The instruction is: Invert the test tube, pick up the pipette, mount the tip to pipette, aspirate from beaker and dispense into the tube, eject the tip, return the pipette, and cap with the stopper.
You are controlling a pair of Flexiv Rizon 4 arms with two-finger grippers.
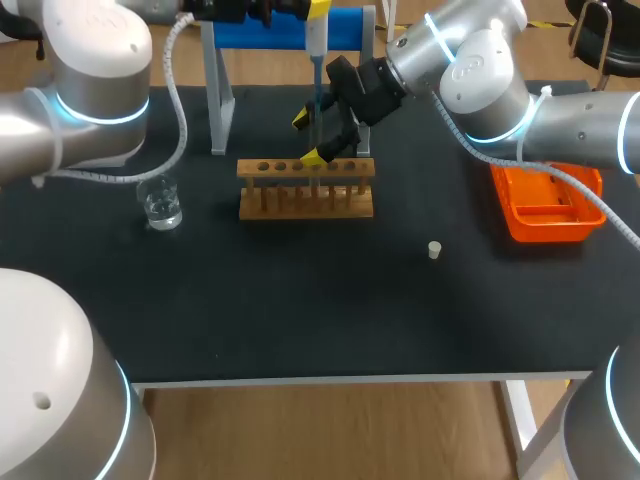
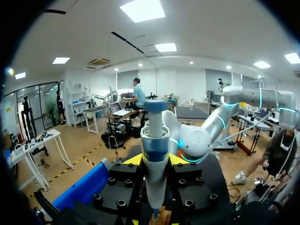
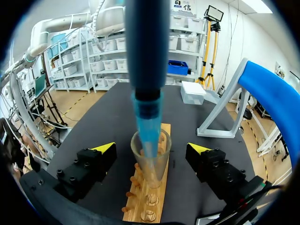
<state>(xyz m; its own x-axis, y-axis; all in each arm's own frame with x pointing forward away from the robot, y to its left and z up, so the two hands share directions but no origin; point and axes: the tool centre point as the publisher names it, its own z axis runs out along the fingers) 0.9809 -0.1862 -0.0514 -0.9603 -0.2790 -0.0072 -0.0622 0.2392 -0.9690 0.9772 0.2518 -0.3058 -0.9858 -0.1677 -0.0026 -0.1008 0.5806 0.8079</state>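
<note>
My left gripper (image 2: 154, 160) is shut on the blue-and-white pipette (image 2: 154, 140) and holds it upright over the wooden rack (image 1: 305, 190). The pipette's blue tip (image 3: 147, 136) dips into the mouth of the clear test tube (image 3: 151, 164), which stands upright in the rack. My right gripper (image 3: 152, 149) is open, one yellow-tipped finger on each side of the tube, neither touching it. In the head view the right gripper (image 1: 312, 138) hangs just behind the rack. A glass beaker (image 1: 160, 203) holding clear liquid stands left of the rack. The small white stopper (image 1: 434, 250) lies on the mat to the rack's right.
A blue pipette stand (image 1: 290, 28) on grey legs stands behind the rack. At the table's right side sits an orange tray (image 1: 550, 208). The black mat (image 1: 300, 300) stretches to the front edge of the table.
</note>
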